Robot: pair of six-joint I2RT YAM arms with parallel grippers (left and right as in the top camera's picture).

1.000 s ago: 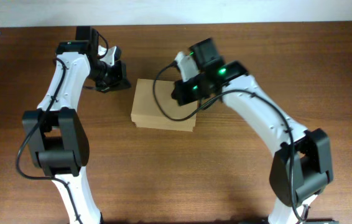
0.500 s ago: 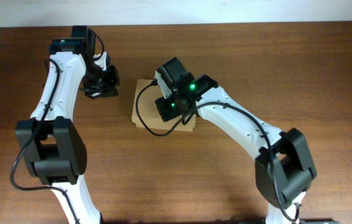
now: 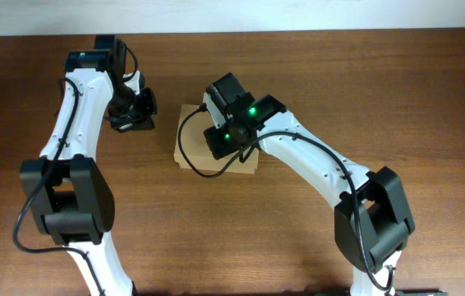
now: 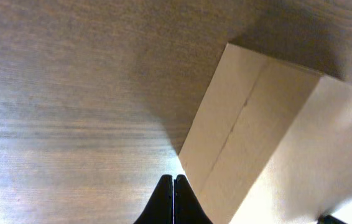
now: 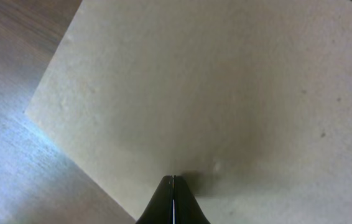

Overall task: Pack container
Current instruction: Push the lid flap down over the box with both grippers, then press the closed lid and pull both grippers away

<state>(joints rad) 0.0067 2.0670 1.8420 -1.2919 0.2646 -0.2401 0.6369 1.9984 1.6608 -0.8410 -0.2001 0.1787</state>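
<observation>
The brown wooden surface (image 3: pixel 397 90) carries only one loose thing, the container (image 3: pixel 193 144), a plain tan cardboard box a little left of centre. No loose items waiting to be packed show anywhere on the surface.

The right arm (image 3: pixel 315 160) reaches in from the near right, and its wrist hangs directly over the container, hiding most of the top from above. The left arm (image 3: pixel 76 99) stands along the left side with its wrist just beside the container's far left corner, apart from it.

In the right wrist view the container (image 5: pixel 226 93) fills the picture with a flat, smooth top and no gap or raised flap in sight. In the left wrist view the container (image 4: pixel 257 143) shows a side wall with a seam, and the lid lies down.

The right fingers (image 5: pixel 163 205) are closed together, gripping nothing, their tips at the lid where a small shadow sits; they look pressed on it. The left fingers (image 4: pixel 163 205) are also closed and empty, tips near the box's lower edge.

The packing looks nearly finished: lid down, perhaps only pressing or tucking the flap left. Whether the flap is tucked cannot be told.
</observation>
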